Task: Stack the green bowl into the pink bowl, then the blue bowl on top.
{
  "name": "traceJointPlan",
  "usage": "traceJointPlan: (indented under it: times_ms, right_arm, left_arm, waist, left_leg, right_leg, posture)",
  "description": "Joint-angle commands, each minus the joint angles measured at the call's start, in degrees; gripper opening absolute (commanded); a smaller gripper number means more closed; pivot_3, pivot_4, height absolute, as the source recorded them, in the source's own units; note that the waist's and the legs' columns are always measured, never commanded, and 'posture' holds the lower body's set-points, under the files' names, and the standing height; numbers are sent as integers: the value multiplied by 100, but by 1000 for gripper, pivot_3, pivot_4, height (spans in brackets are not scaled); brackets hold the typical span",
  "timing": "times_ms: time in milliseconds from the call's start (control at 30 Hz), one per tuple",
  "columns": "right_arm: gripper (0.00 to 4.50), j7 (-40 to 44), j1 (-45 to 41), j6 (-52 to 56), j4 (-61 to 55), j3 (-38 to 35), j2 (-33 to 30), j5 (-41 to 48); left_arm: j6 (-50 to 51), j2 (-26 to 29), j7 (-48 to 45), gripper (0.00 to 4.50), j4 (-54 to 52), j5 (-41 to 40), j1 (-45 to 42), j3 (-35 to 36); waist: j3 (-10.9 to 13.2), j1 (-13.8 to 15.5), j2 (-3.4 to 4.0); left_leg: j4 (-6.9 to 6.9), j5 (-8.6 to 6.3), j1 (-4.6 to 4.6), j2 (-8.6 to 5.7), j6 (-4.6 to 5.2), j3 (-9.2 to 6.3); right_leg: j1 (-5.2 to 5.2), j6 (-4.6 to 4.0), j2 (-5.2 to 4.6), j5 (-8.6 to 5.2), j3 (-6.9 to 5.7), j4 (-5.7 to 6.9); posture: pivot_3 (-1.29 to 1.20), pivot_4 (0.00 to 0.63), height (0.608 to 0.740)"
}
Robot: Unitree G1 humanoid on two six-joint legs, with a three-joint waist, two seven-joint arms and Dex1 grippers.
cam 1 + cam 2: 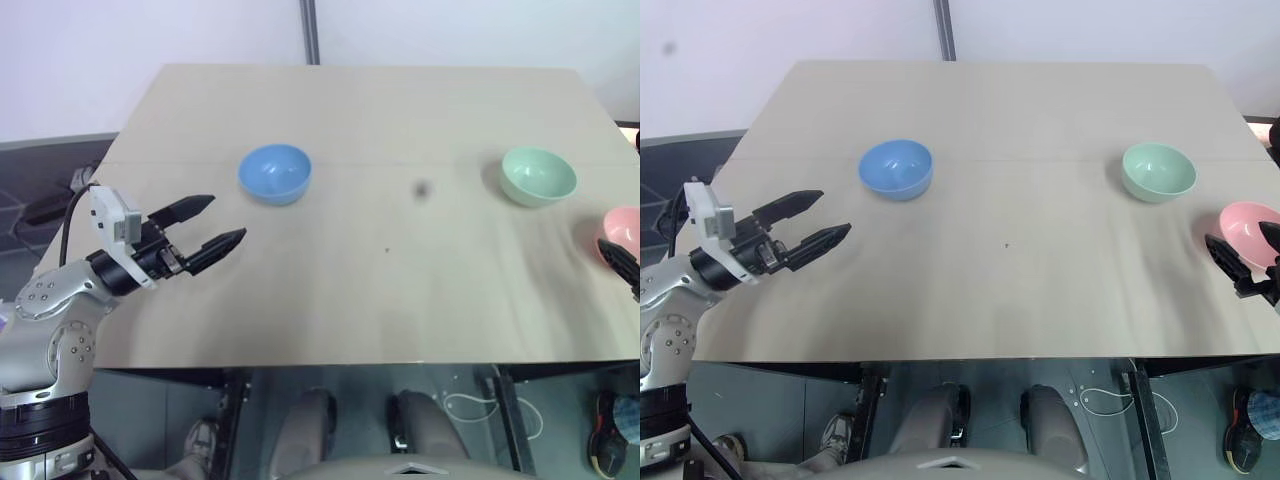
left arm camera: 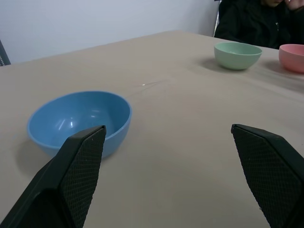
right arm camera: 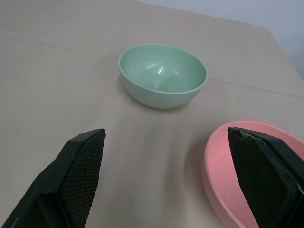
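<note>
at right of frame the green bowl (image 1: 1158,171) sits upright on the surface (image 1: 1020,270), pink bowl (image 1: 1250,232) just below it at the edge, blue bowl (image 1: 896,168) upper left. left hand (image 1: 812,222) and right hand (image 1: 1240,258) are both spread, empty. green rim should be pinched square, lifted clear, then centred over pink.

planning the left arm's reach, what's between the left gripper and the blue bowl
Only bare table between the left gripper and the blue bowl, as the left eye view shows.
</note>
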Motion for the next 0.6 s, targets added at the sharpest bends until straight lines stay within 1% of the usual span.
traceJointPlan:
  times_ms: [33,133,200,333,367,433,533,600]
  right_arm:
    - [4500,29,-72,-161,-114,-56,-79,-26]
    - [4500,49,-114,-293,-179,295,-116,-267]
    - [4500,-63,-182,-393,-146,657,-243,-668]
    - [4500,-51,-604,-453,46,1143,-271,-852]
    - [4500,-27,-719,-427,112,1204,-263,-834]
    - [4500,-224,-943,-484,310,1336,-259,-1080]
    - [4500,-164,-1263,-28,621,1459,-376,-972]
    - [4500,-311,-1366,91,784,1504,-477,-1183]
  left_arm:
    - [-70,16,60,4459,-162,-75,-8,175]
    - [-10,-19,80,4459,-287,-163,-30,127]
    - [-21,-19,-28,4459,-380,-221,-17,69]
    - [35,-1,-470,4459,-558,-575,9,9]
    - [6,13,-570,4459,-589,-581,8,-36]
    - [-4,7,-715,4459,-701,-596,2,-172]
    - [-33,19,-1133,4459,-941,-694,-16,-429]
    - [31,8,-1338,4459,-1101,-867,-79,-551]
  waist:
    - [0,0,0]
    - [0,-6,0]
    - [0,-8,0]
    - [0,-13,0]
    - [0,-11,0]
    - [0,-2,0]
    - [0,10,1]
    - [1,8,0]
  left_leg:
    - [0,0,0,0,0,0]
    - [0,0,0,0,0,0]
    - [0,0,1,0,0,0]
    - [1,0,1,0,0,3]
    - [1,0,1,0,0,2]
    - [0,0,1,0,0,2]
    - [1,0,-2,-4,0,0]
    - [1,0,-3,-6,0,2]
  right_leg:
    - [0,0,0,0,0,0]
    - [0,0,0,0,1,0]
    - [0,0,0,0,0,0]
    - [-1,0,0,0,3,2]
    - [-1,0,0,0,2,2]
    - [-1,0,0,0,1,1]
    - [-1,0,-3,0,-1,0]
    - [-1,0,-6,0,0,-1]
  posture:
    - [0,150,740]
    - [0,150,740]
    - [0,150,740]
    - [0,150,740]
    - [0,150,740]
    - [0,150,740]
    - [0,150,740]
    - [0,150,740]
